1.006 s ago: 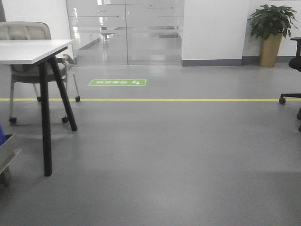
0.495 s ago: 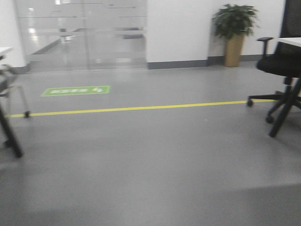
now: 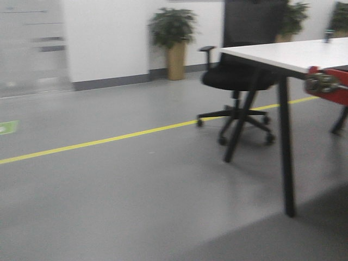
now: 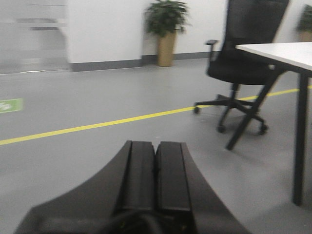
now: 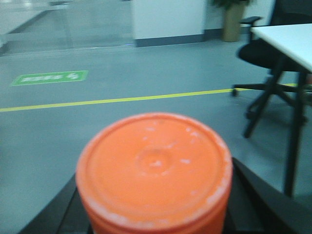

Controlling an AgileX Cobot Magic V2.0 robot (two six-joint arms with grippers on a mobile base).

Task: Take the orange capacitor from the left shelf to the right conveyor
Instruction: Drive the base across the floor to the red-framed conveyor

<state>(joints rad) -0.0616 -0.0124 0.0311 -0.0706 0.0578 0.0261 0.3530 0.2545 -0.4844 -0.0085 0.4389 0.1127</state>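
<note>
The orange capacitor (image 5: 154, 168) fills the lower middle of the right wrist view, its round end face toward the camera. My right gripper (image 5: 156, 204) is shut on it, with black fingers (image 5: 256, 197) showing on either side. In the left wrist view my left gripper (image 4: 156, 144) is shut, pads pressed together with nothing between them. A red metal frame end with a grey roller (image 3: 329, 85), apparently the right conveyor, pokes in at the right edge of the front view; no belt shows. The left shelf is out of view.
A white table (image 3: 283, 53) with black slanted legs (image 3: 285, 152) stands at the right. A black office chair (image 3: 239, 76) sits behind it. A yellow floor line (image 3: 109, 140) crosses the grey floor. A potted plant (image 3: 174, 41) stands by the far wall.
The front view has swung to the right. The left table and grey chair have left the frame, and the black chair, white table and red frame end have come in.
</note>
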